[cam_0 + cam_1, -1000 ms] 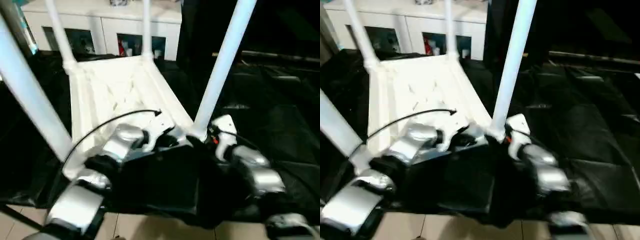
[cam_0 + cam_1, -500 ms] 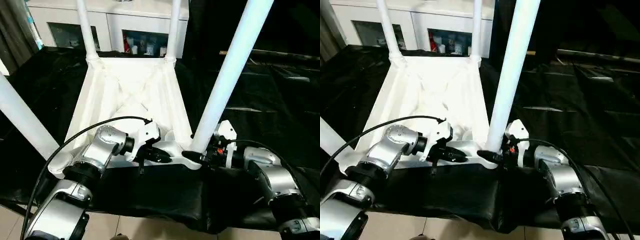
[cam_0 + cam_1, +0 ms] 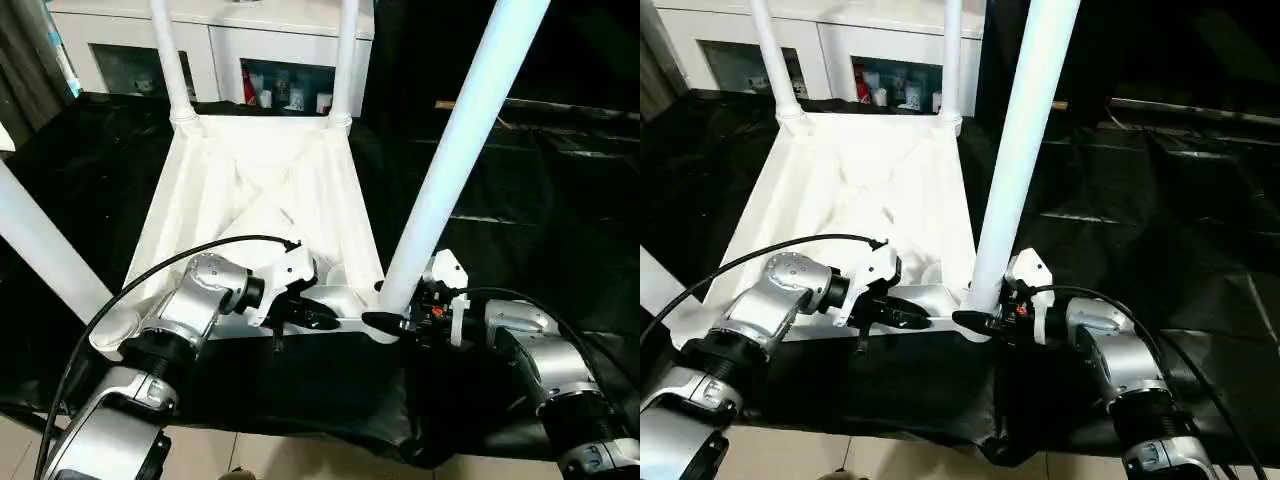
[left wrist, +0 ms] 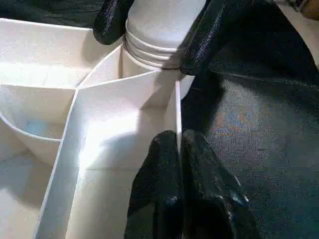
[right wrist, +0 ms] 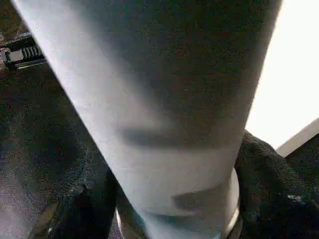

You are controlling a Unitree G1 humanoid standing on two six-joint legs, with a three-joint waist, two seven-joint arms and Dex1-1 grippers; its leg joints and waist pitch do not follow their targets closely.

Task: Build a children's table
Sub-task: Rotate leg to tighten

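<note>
Black sheeting covers the work table; on it we see the tabletop lying underside up, four legs standing in its corner sockets. Our left gripper is pinched together on the tabletop's near rim wall. Right gripper clasps the near right leg at its base.

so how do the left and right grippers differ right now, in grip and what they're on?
The left gripper is shut, fingers pinching the thin rim wall of the tabletop; the right gripper is partly open, its fingers on either side of the base of the near right leg. The left holds a flat edge, the right a round tube. Both work at the same near corner socket.
</note>
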